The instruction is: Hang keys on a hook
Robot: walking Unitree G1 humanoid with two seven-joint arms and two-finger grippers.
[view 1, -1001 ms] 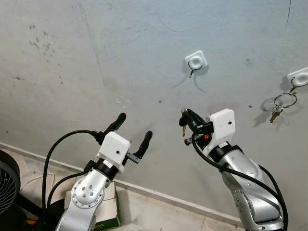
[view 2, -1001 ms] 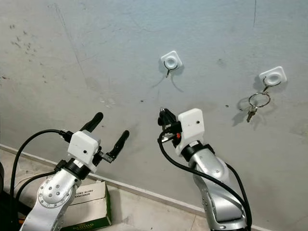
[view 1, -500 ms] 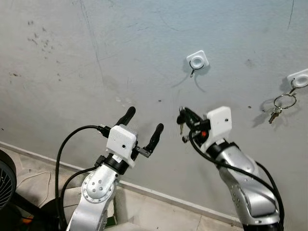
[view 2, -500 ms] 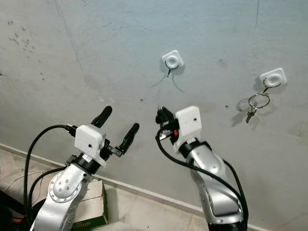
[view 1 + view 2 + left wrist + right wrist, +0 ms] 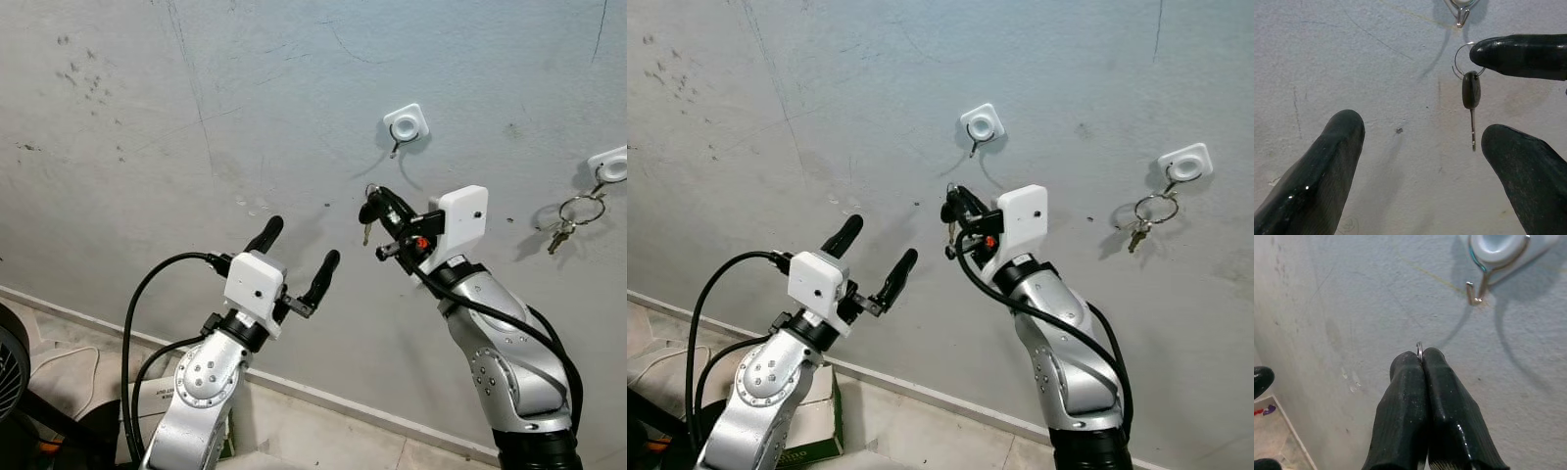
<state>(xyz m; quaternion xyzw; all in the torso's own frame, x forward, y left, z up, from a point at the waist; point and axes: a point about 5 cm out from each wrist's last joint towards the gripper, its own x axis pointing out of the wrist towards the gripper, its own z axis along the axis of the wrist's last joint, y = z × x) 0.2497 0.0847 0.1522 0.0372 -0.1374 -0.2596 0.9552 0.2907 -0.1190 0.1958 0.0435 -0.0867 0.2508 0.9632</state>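
Right pincer [image 5: 374, 207] clamped on key ring, one key [image 5: 1471, 100] hanging blade-down, long axis vertical, apparently just below hook [image 5: 397, 136], left pincer [image 5: 297, 257] spread wide.

Our right gripper [image 5: 956, 204] is raised just below the white wall hook [image 5: 979, 124], pinching a key [image 5: 951, 231] that dangles beneath its fingers. Our left gripper [image 5: 874, 258] hovers spread apart, lower left. A second hook [image 5: 1184, 164] far right carries keys [image 5: 1139, 226].
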